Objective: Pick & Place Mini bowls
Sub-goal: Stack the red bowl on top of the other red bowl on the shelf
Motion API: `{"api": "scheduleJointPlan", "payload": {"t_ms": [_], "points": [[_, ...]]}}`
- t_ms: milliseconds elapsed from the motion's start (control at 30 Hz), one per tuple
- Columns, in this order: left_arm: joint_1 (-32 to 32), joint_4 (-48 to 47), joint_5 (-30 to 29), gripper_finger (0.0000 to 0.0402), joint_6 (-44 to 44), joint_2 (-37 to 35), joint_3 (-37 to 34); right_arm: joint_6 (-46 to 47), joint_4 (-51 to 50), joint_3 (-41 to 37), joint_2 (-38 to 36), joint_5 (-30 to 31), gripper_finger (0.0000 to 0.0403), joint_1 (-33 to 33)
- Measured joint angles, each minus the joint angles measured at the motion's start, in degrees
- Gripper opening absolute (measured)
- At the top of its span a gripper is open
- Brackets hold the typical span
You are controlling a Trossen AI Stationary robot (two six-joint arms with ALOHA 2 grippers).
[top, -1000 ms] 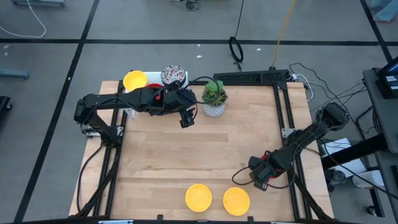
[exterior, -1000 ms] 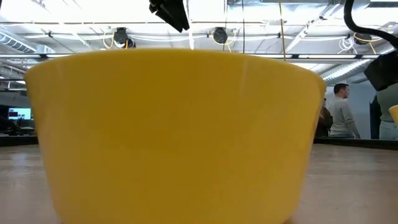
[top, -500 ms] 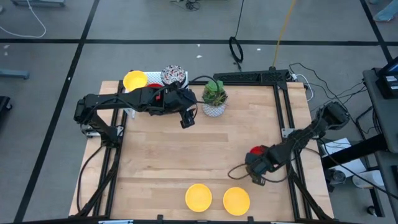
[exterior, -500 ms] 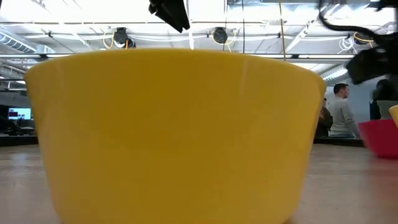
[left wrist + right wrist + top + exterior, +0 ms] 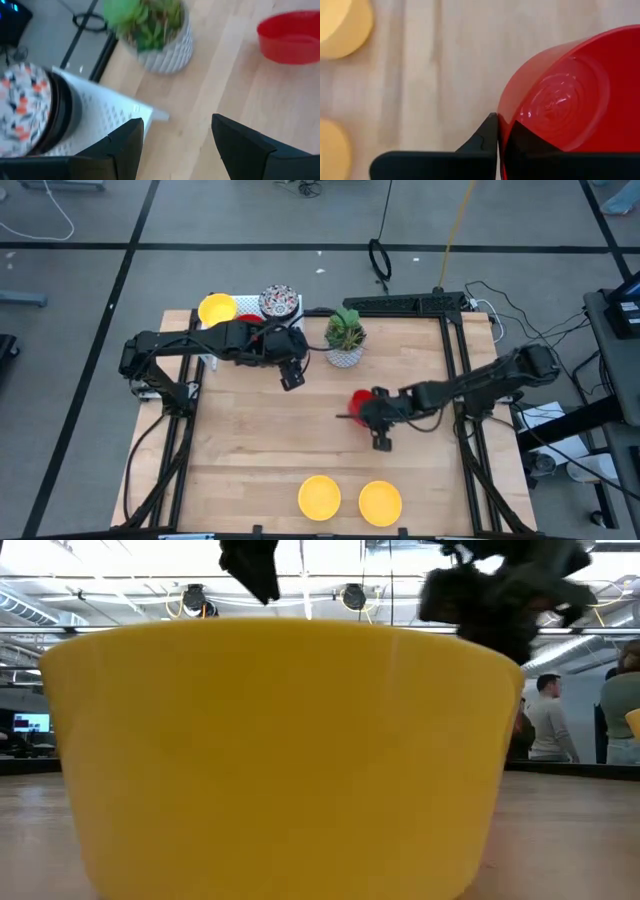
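A red mini bowl [image 5: 361, 401] is held by my right gripper [image 5: 370, 412] over the middle of the table; it also shows in the left wrist view [image 5: 292, 36]. Two yellow mini bowls [image 5: 320, 496] [image 5: 380, 502] rest on their bases at the near edge, and one [image 5: 280, 760] fills the low view. Another yellow bowl [image 5: 216, 309] and a floral-patterned bowl [image 5: 279, 302] sit at the far-left corner. My left gripper [image 5: 290, 376] hovers open just near of them, touching nothing [image 5: 175, 145]. My right gripper pinches the red bowl's rim [image 5: 501, 120], one finger [image 5: 487, 136] outside the wall and the other inside the hollow. The fingers come at it steeply down from the table's right side. The bowl sits tilted in the hold, its inside toward the wrist camera.
A white pot with a green plant [image 5: 345, 338] stands at the far edge, close to both grippers. A white perforated rack [image 5: 100, 115] holds the patterned bowl stack [image 5: 25, 107]. Bare wood lies between the red bowl and the near yellow bowls. People [image 5: 550, 720] stand beyond the table.
My right gripper has carried the red bowl from near the table's right edge toward the left and the far edge, to the middle of the table. My left gripper has shifted a little to the left and stays open.
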Motion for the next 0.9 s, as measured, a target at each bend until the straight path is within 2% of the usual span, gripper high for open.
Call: {"api": "scheduleJointPlan", "payload": {"t_ms": [233,500,633,900], "points": [[-0.66,-6.04,-0.2,0.0239,-5.28,0.0,0.0,-11.35,0.44,6.62,7.69,0.02,0.0,-5.49],[-2.48,-8.47,-0.57,0.0239,-7.25,0.0,-0.02,-21.58,6.73,13.76,17.56,-1.95,0.0,-6.58],[-3.17,-9.25,-0.62,0.0239,-7.99,-0.57,-0.09,-22.82,11.36,14.96,21.73,-7.58,0.0,-6.8],[-3.38,-9.84,-0.65,0.0239,-9.35,-1.22,-0.07,-21.48,12.25,15.3,23.86,-7.5,0.0007,-6.79]]}}
